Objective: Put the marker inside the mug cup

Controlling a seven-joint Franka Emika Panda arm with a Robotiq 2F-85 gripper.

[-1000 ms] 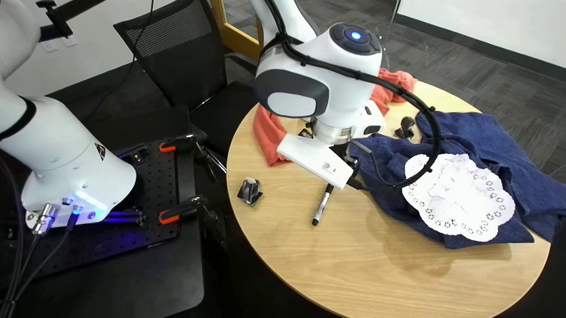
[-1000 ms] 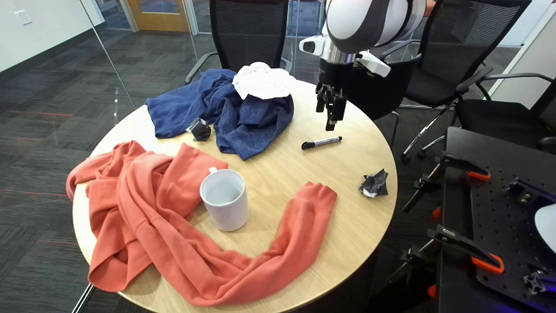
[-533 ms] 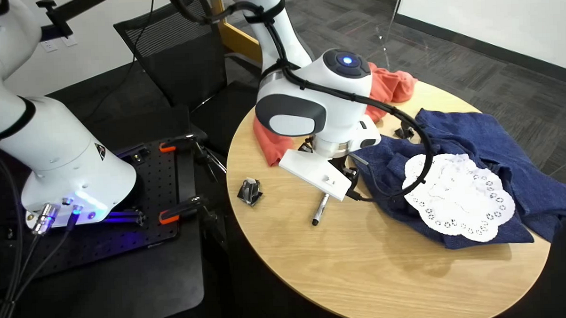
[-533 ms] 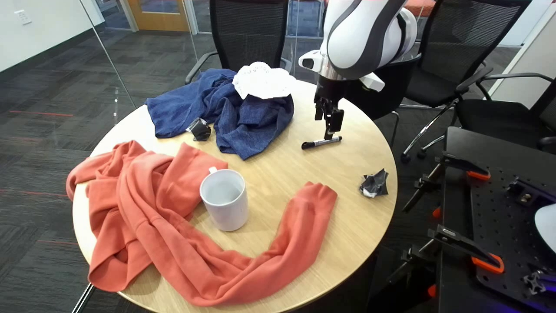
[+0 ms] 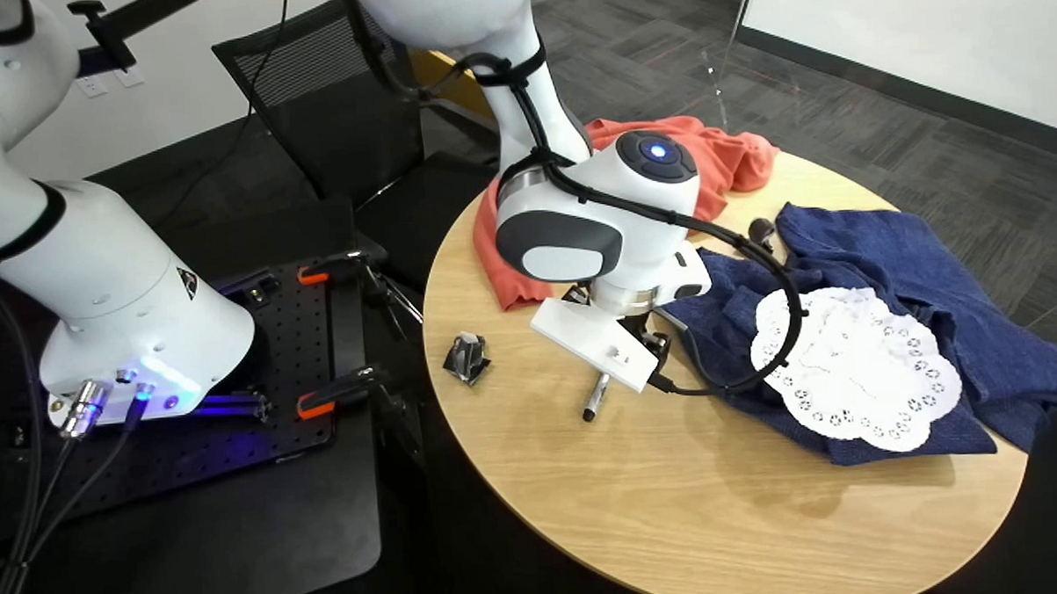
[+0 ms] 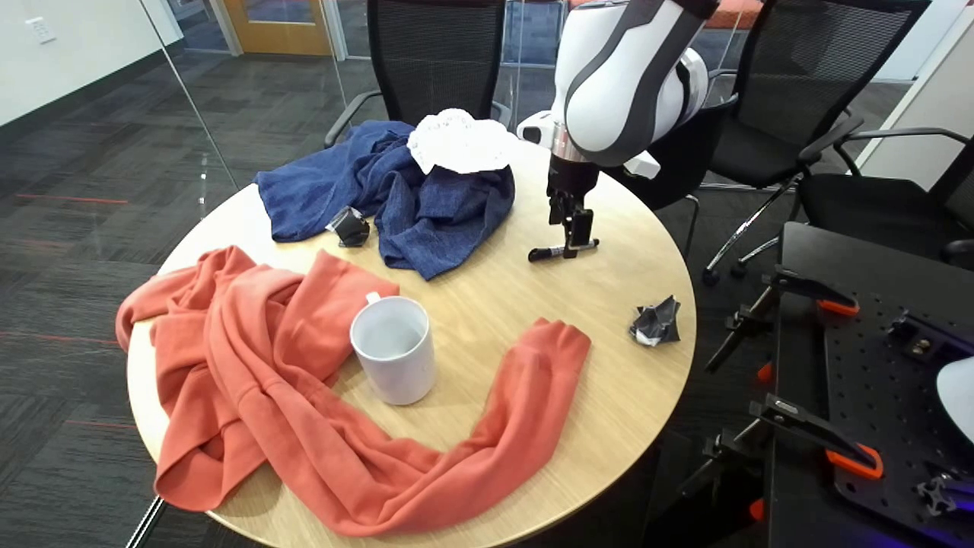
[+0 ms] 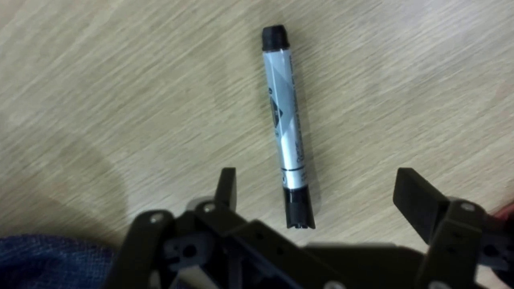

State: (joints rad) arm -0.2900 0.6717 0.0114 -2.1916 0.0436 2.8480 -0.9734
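Observation:
The marker (image 7: 286,116), with black ends and a whitish middle, lies flat on the table. In the wrist view my gripper (image 7: 317,172) is open, and the marker's lower black end is between the two fingers, nearer the left one, touching neither. In an exterior view the gripper (image 6: 572,237) points down just over the marker (image 6: 543,253) and covers part of it. Part of the marker (image 5: 594,400) also shows below the wrist. The white mug cup (image 6: 394,361) stands upright beside the red cloth, its inside empty; the arm hides it in the remaining exterior view.
A red sweatshirt (image 6: 304,396) curls around the mug. Blue denim (image 6: 449,217) bears a white doily (image 6: 463,144). A crumpled black object (image 6: 656,321) lies near the table edge, and another (image 6: 351,227) lies by the denim. Blue denim (image 7: 56,261) shows at the wrist view's lower left.
My gripper has come down toward the table and over the marker, shifting slightly left in an exterior view. The marker and mug have not moved.

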